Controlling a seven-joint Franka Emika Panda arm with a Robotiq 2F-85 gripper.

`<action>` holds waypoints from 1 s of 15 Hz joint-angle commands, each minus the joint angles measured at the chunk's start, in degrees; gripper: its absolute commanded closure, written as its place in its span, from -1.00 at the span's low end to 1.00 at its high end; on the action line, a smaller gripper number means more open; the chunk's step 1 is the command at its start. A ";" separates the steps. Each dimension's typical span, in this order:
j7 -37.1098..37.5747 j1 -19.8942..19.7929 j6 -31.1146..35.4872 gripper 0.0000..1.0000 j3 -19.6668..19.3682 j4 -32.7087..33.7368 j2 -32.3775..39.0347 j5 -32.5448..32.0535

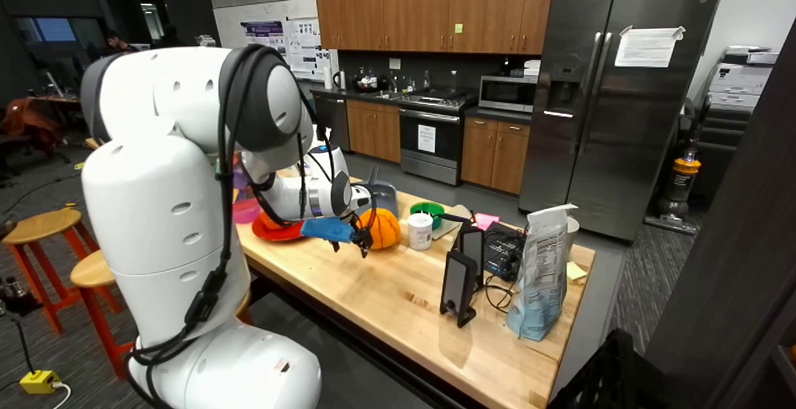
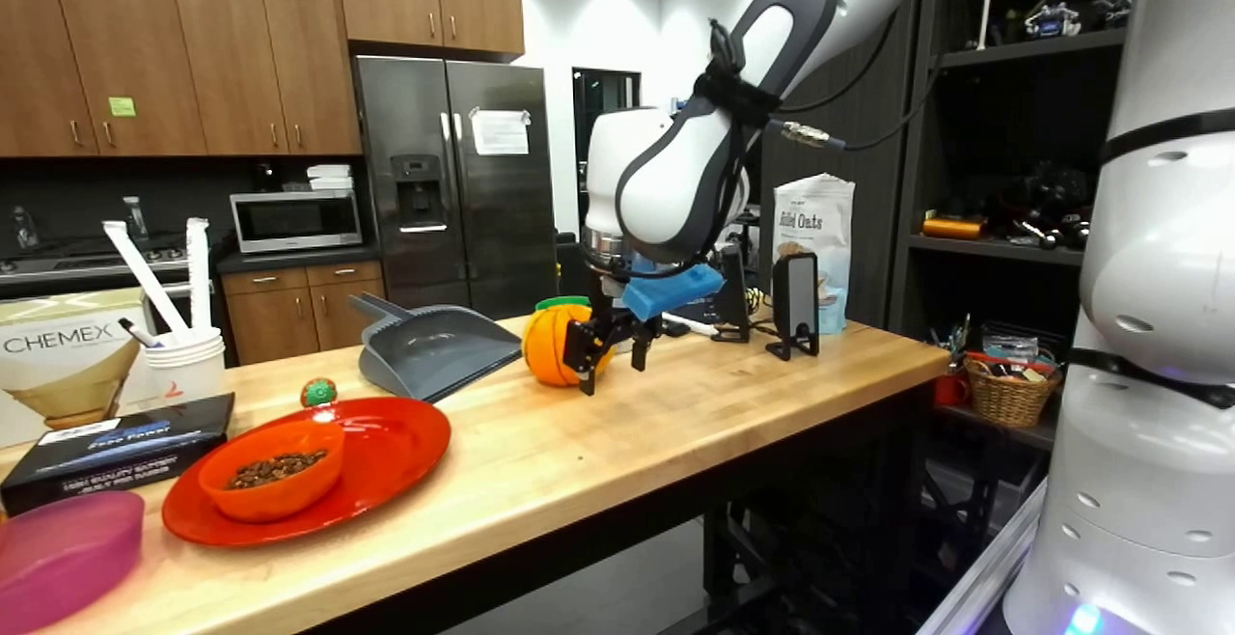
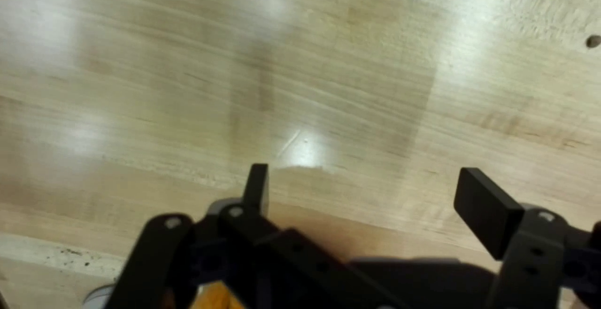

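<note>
The gripper (image 3: 364, 173) hangs above the desk (image 2: 617, 466), its two black fingers (image 3: 486, 210) spread wide, with pale wood showing between them in the wrist view; the orange ball (image 2: 550, 345), marked with dark lines, sits on the desk just behind the gripper in an exterior view, and whether the two touch I cannot tell; a blue block (image 2: 672, 291) is fixed just above the fingers; beside the ball stand a white tub (image 1: 420, 232) and a green bowl (image 1: 438, 217); a grey dustpan (image 2: 439, 350) lies near it; farther along, a red plate (image 2: 405, 452) bears an orange bowl (image 2: 294, 498) of brown bits (image 2: 275, 469); toward the opposite end, two speakers (image 1: 458, 288) stand near an upright bag of oats (image 1: 540, 278).
</note>
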 commanded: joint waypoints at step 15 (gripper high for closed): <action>-0.83 2.29 -0.19 -1.00 -2.10 8.53 6.70 -2.71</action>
